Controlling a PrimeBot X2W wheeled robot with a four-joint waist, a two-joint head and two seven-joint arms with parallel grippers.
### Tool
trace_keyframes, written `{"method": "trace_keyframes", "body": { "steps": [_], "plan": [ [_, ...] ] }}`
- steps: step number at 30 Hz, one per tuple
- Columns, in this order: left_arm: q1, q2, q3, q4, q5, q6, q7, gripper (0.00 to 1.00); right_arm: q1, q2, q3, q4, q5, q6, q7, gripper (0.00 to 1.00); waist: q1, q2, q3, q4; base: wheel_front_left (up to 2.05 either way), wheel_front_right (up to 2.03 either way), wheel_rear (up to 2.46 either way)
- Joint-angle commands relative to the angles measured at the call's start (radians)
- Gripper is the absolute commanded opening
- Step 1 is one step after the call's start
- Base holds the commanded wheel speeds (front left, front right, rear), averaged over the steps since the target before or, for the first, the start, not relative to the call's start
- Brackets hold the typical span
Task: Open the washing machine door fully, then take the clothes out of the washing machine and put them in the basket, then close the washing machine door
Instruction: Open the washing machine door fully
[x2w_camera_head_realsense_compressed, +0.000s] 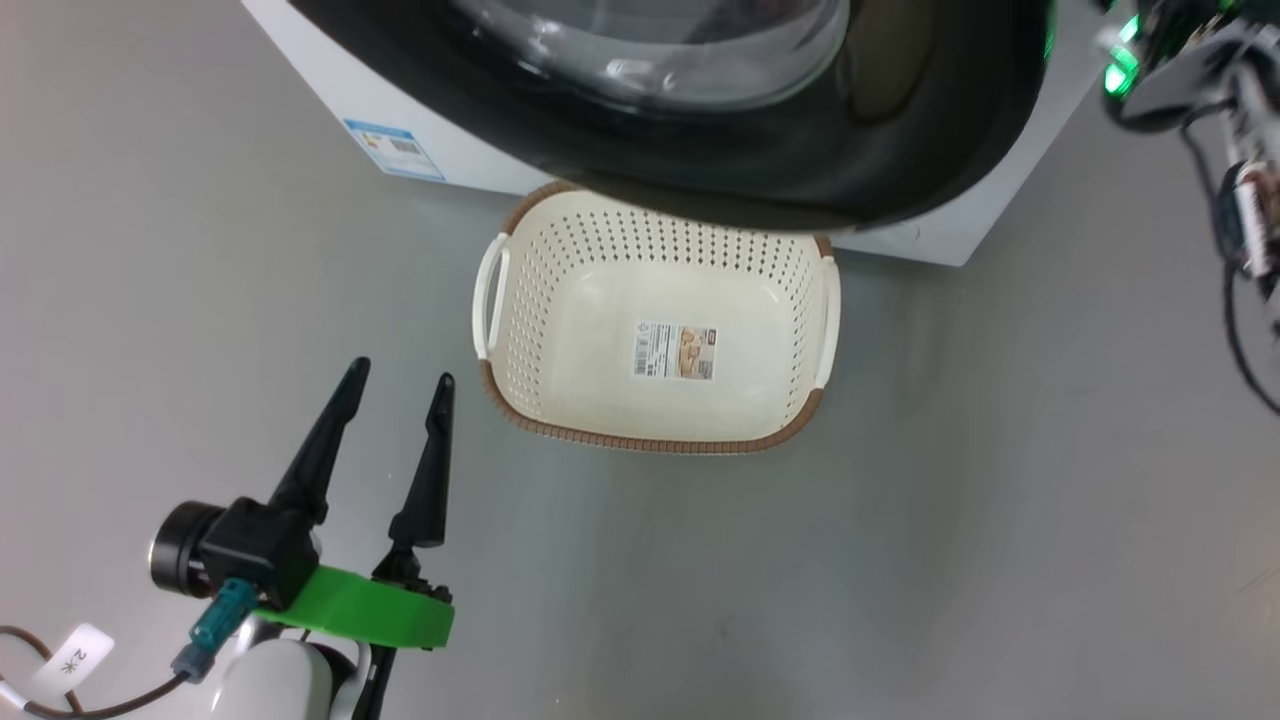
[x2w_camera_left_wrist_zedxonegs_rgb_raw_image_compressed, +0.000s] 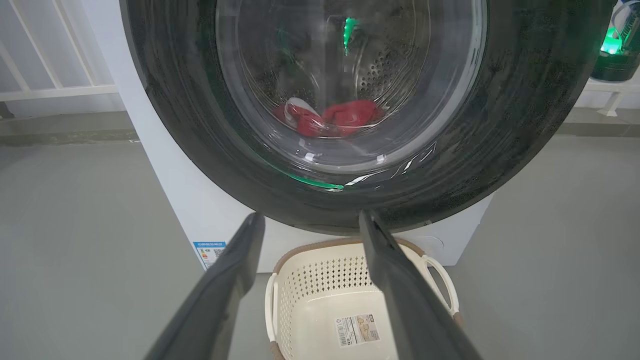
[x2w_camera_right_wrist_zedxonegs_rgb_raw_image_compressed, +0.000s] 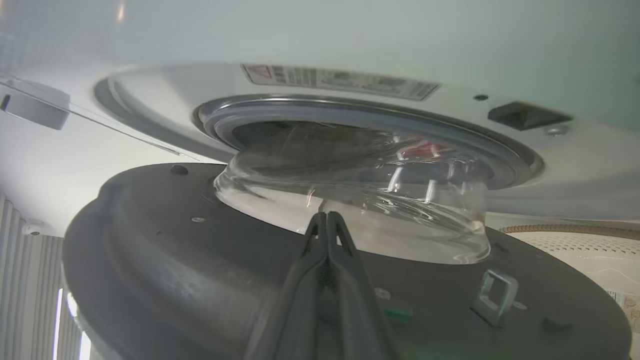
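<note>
The door (x2w_camera_right_wrist_zedxonegs_rgb_raw_image_compressed: 200, 280) stands ajar, and the right claw (x2w_camera_right_wrist_zedxonegs_rgb_raw_image_compressed: 327, 220), clenched on nothing, sits in the gap behind it, tips seemingly at the glass bulge (x2w_camera_right_wrist_zedxonegs_rgb_raw_image_compressed: 400, 225) (contact is unclear). The left claw (x2w_camera_head_realsense_compressed: 400, 375) hangs released near the basket (x2w_camera_head_realsense_compressed: 650, 440); the clothes (x2w_camera_left_wrist_zedxonegs_rgb_raw_image_compressed: 345, 117) lie in the drum (x2w_camera_left_wrist_zedxonegs_rgb_raw_image_compressed: 385, 75).

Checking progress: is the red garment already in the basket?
No; the basket holds just a sticker, and the clothes lie in the drum.

Black-rimmed door (x2w_camera_left_wrist_zedxonegs_rgb_raw_image_compressed: 500, 125) is cracked ajar on the white washing machine (x2w_camera_left_wrist_zedxonegs_rgb_raw_image_compressed: 190, 210), red clothes (x2w_camera_left_wrist_zedxonegs_rgb_raw_image_compressed: 345, 117) are seen inside, cream basket (x2w_camera_head_realsense_compressed: 560, 300) is parked empty below.
</note>
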Motion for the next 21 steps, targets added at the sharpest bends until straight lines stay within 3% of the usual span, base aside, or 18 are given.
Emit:
{"method": "trace_keyframes", "body": {
  "steps": [1,21],
  "plan": [
    [-0.002,0.021,0.038,-0.018,-0.004,-0.003,-0.011,1.00,0.030,0.038,0.017,-0.034,-0.006,0.002,0.016,0.00,0.0000,0.0000,-0.016,-0.008,0.00,0.00,0.00],
    [0.108,0.014,0.062,-0.009,0.027,-0.003,-0.011,1.00,0.348,0.074,0.083,-0.300,-0.004,0.002,0.135,0.00,0.0000,0.0000,-0.173,0.000,0.00,0.00,0.00]
  ]
}}
